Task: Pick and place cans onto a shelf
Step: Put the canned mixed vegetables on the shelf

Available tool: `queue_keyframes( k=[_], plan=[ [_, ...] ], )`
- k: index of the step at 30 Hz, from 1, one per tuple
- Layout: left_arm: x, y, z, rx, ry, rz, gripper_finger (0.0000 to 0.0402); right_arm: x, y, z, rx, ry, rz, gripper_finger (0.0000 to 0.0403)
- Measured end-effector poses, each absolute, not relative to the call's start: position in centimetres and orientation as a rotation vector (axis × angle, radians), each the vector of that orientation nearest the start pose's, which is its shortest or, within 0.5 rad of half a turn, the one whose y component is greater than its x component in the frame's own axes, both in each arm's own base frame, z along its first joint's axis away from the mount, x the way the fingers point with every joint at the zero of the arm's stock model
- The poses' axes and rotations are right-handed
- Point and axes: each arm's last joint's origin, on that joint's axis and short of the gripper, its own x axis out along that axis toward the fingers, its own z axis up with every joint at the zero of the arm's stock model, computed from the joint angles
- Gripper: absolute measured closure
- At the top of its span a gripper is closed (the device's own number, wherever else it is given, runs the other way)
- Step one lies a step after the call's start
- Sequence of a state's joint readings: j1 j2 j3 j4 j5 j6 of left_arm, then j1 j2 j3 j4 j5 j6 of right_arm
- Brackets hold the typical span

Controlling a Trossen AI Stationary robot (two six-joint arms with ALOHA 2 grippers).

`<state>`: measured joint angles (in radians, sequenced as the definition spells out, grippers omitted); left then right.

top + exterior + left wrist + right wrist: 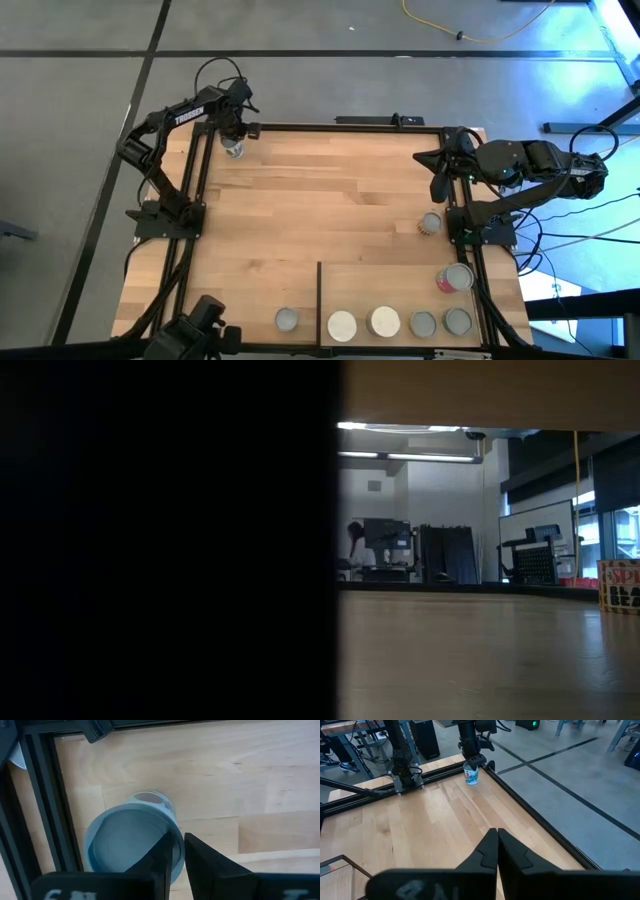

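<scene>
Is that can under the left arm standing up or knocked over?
Upright: the can stands on its base under the left gripper, label facing sideways.

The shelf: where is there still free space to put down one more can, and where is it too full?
On the shelf, the part just behind the front row is bare, between the black strip and the pink-labelled can. The front edge is crowded: four cans stand in a row. The tabletop's middle is also free, between the left hand and the right hand.
</scene>
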<state>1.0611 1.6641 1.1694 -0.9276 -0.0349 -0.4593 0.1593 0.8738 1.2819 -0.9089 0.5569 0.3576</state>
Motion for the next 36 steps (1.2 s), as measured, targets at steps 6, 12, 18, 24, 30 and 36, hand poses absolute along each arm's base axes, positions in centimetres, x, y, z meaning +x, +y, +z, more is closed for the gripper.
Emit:
queue_keyframes(
  k=[6,12,18,24,30,36],
  plan=[
    [14.7,26.5,20.6,-1.007,1.150,1.145,0.0364,13.4,0.6,41.5,0.175,0.379,-0.465,0.0398],
    [14.6,26.5,20.5,-0.958,1.194,1.099,0.0395,13.4,0.6,41.6,0.151,0.380,-0.459,0.0398],
    [14.4,26.1,20.7,-0.934,1.234,1.050,0.0398,13.4,0.6,41.6,0.126,0.386,-0.454,0.0398],
    [14.5,24.5,22.7,-0.885,1.277,0.976,0.0400,13.4,0.6,41.6,0.132,0.384,-0.454,0.0398],
    [15.7,23.4,25.9,-0.744,1.384,0.924,0.0400,13.4,0.6,41.6,0.132,0.384,-0.454,0.0398],
    [19.1,22.2,30.3,-0.542,1.308,0.800,0.0401,13.4,0.6,41.6,0.132,0.384,-0.454,0.0398]
  ],
)
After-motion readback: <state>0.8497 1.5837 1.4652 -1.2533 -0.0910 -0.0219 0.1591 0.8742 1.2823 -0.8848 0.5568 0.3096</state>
